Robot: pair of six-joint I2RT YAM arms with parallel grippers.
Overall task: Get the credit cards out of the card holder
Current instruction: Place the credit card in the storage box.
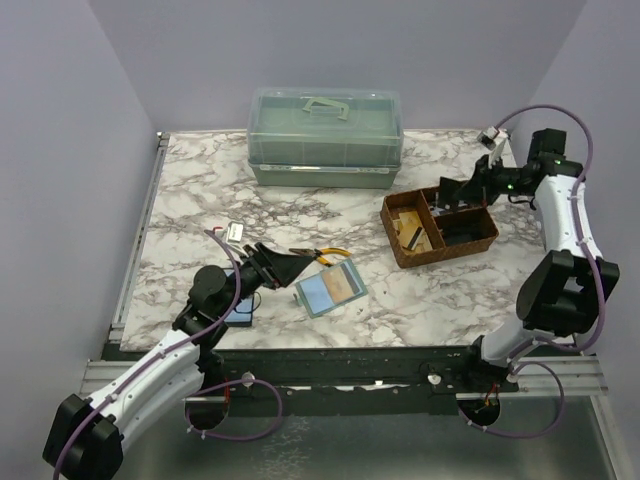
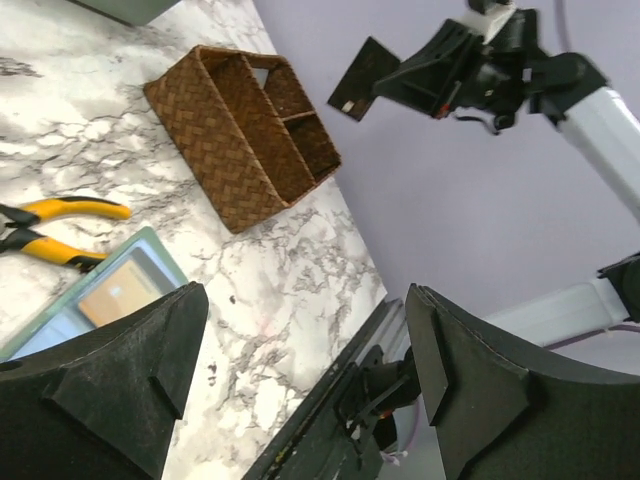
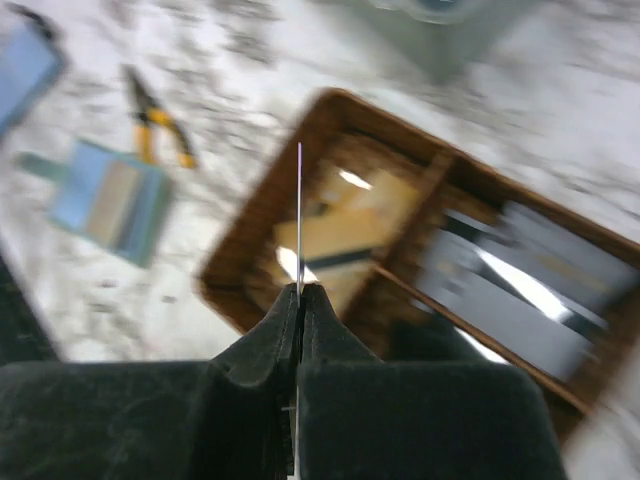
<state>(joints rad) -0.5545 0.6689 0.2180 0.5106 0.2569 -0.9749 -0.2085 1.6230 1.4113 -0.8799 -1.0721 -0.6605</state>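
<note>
The pale teal card holder (image 1: 330, 290) lies open on the marble table, with a bluish card (image 1: 319, 293) and a tan card (image 1: 343, 285) still in its pockets. My left gripper (image 1: 287, 267) hovers just left of it, open and holding nothing; in its own view the left gripper (image 2: 305, 300) has the holder (image 2: 110, 290) beside its left finger. My right gripper (image 1: 462, 190) is shut on a dark credit card (image 1: 447, 197) above the woven tray. That card (image 3: 299, 215) shows edge-on between the shut pads of the right gripper (image 3: 300, 290).
The brown woven divided tray (image 1: 486, 238) at the right holds tan cards (image 3: 335, 235) and grey cards (image 3: 530, 290). Yellow-handled pliers (image 1: 322, 255) lie just behind the holder. A green lidded box (image 1: 325, 135) stands at the back. A blue flat item (image 1: 240, 312) lies under my left arm.
</note>
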